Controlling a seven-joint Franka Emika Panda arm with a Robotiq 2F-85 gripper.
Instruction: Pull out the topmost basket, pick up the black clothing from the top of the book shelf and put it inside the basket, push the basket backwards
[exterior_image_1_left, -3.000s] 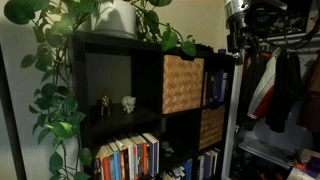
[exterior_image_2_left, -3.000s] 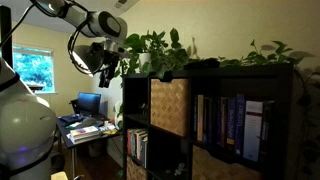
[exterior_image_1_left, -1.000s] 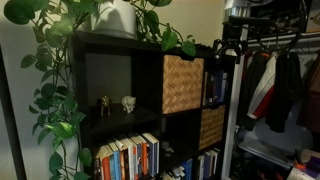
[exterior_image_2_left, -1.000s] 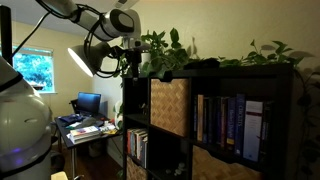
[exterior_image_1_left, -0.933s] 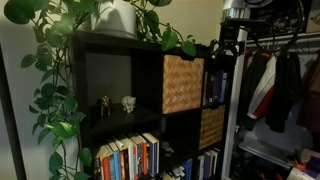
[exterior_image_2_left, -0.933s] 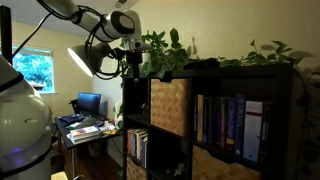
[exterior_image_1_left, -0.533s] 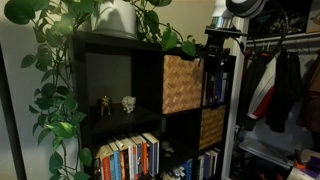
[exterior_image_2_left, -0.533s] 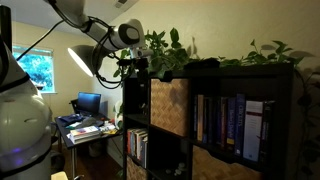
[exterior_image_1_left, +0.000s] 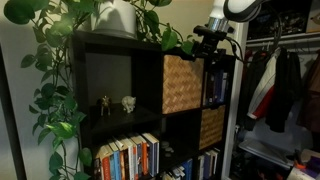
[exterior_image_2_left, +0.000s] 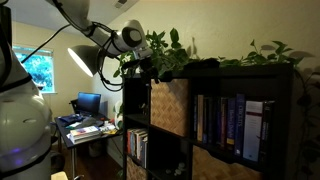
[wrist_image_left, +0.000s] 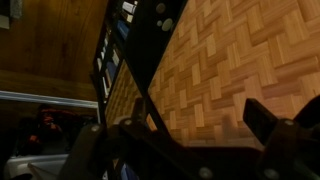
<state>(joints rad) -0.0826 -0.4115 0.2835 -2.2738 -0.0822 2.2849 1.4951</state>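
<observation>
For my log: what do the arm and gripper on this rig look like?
The arm has glossy white, rounded links with a darker round cap at the joint. A thin dark cable loops alongside it. The gripper is black, and the wrist view shows two blocky dark fingers. No markings are legible.

Dark cube bookshelf (exterior_image_1_left: 150, 47), standing upright. On top: white pot (exterior_image_1_left: 118, 18) with trailing plant (exterior_image_2_left: 165, 50), and black clothing (exterior_image_2_left: 205, 63) lying among the leaves in an exterior view. Upper row: two small figurines (exterior_image_1_left: 128, 102) in the open cube, woven basket (exterior_image_1_left: 183, 84) filling the next cube, upright books (exterior_image_1_left: 218, 88) just beside. Lower row: paperbacks (exterior_image_1_left: 128, 157), then second woven basket (exterior_image_1_left: 211, 127), partly seen.
</observation>
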